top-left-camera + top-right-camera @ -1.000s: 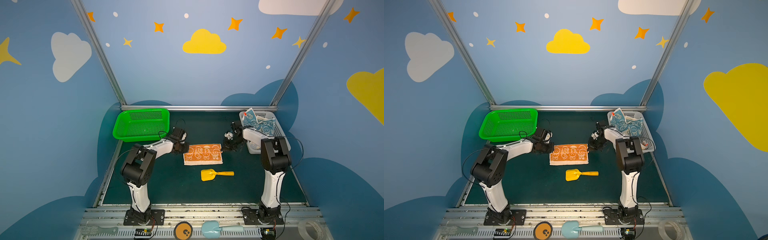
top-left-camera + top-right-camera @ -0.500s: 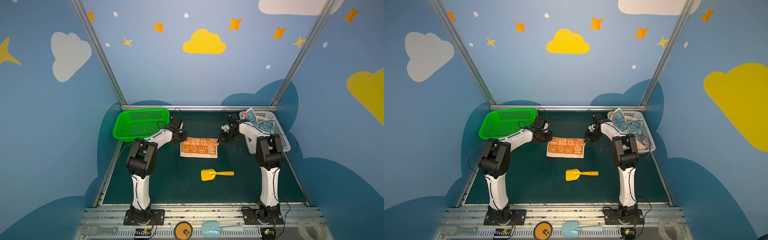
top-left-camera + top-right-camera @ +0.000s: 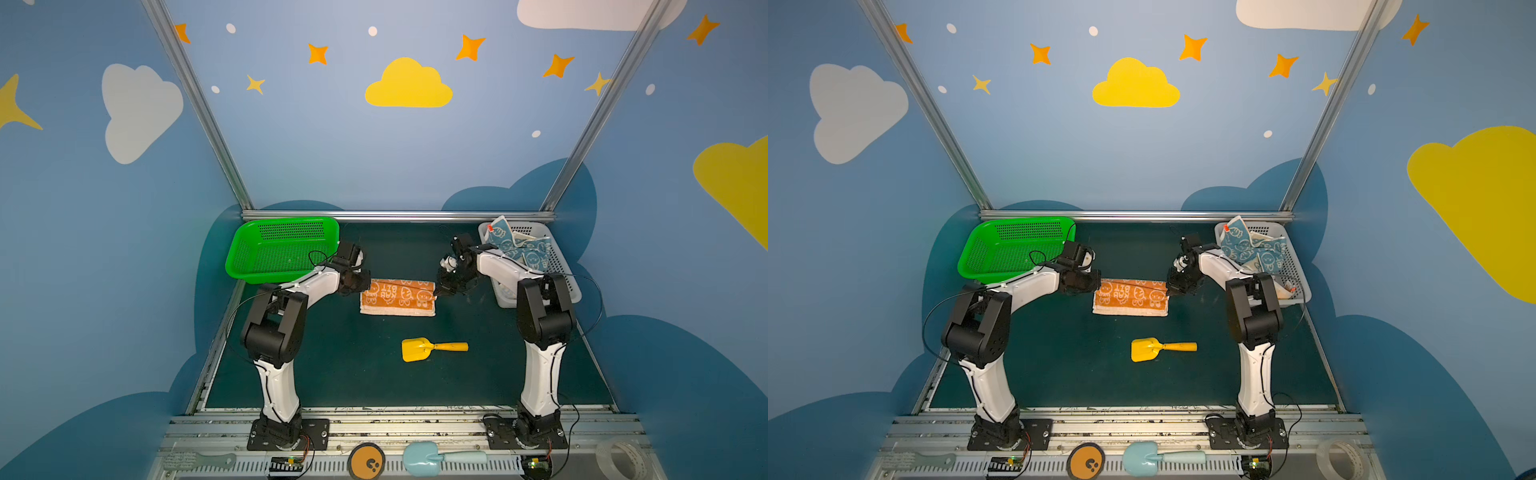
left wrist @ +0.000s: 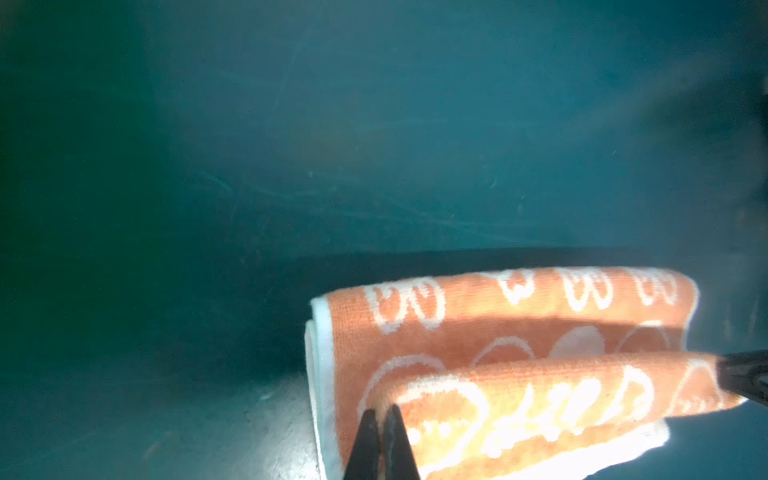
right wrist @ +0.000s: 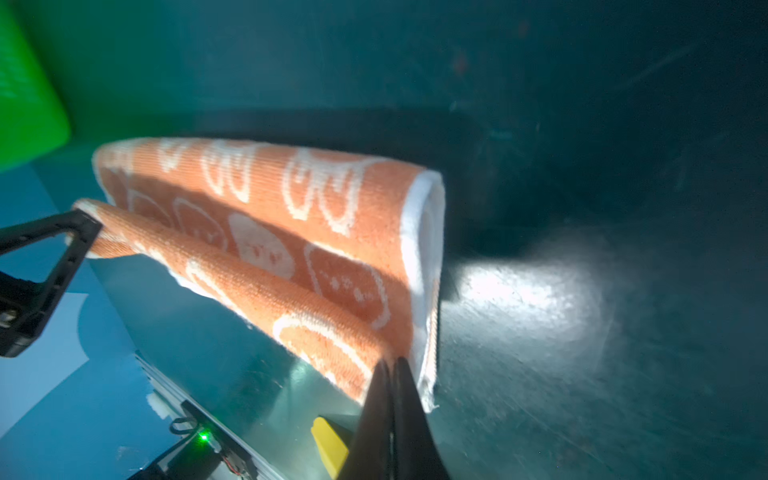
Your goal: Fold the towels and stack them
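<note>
The dark green bench (image 3: 332, 374) carries the orange towel (image 3: 398, 297) near its middle, folded into a long strip with its white border on the side toward the arm bases. A green basket (image 3: 291, 229) stands behind and to the left of the orange towel. A grey basket (image 3: 567, 282) stands to its right and holds crumpled blue-and-cream towels (image 3: 515, 249), heaped against the basket's back corner. A yellow toy shovel (image 3: 432, 348) lies in front of the orange towel, well apart from it, with its handle pointing right.

Both arms reach in low, one at each short end of the orange towel. The left fingers (image 4: 365, 449) are clenched on the corner of its upper layer. The right fingers (image 5: 378, 415) are clenched on the opposite corner. Between the two grips that edge is raised off the bench as a taut ridge. Behind the ridge the rest of the cloth curls into a soft roll.
</note>
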{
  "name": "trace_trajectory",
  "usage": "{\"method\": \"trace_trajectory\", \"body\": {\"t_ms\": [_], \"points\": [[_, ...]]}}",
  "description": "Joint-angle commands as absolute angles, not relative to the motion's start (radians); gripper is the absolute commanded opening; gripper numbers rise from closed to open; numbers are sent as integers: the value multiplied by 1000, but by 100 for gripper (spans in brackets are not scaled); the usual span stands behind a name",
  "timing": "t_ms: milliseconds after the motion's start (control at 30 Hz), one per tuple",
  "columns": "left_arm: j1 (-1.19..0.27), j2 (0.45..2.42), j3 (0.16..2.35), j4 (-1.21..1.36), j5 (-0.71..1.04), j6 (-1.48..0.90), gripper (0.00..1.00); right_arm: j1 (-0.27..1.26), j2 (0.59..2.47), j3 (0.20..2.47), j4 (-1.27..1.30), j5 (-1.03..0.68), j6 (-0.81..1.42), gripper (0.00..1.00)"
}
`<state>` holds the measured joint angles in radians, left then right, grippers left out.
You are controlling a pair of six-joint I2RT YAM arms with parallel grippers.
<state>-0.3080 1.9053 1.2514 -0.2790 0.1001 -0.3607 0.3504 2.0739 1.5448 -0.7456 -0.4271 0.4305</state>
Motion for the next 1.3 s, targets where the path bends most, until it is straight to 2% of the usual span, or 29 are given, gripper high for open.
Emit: {"method": "trace_trajectory", "body": {"t_ms": [0, 367, 600, 800, 1167, 1267], "points": [[-296, 1892, 1222, -249, 87, -364, 3, 351, 2064, 1513, -747, -393, 422, 0], [-296, 1895, 1190, -238, 102, -366, 3, 354, 2090, 1524, -745, -385, 423, 0], [-297, 1839, 1202, -243, 108, -375, 3, 356, 2019, 1522, -748, -396, 418, 0], [-297, 1797, 1128, -197, 115, -395, 3, 362, 1978, 1482, -737, -387, 416, 0], [-297, 1844, 1084, -164, 138, -413, 3, 382, 2021, 1430, -695, -397, 428, 0], [-298, 1844, 1081, -161, 146, -414, 10, 386, 2026, 1430, -698, -391, 426, 0]]}}
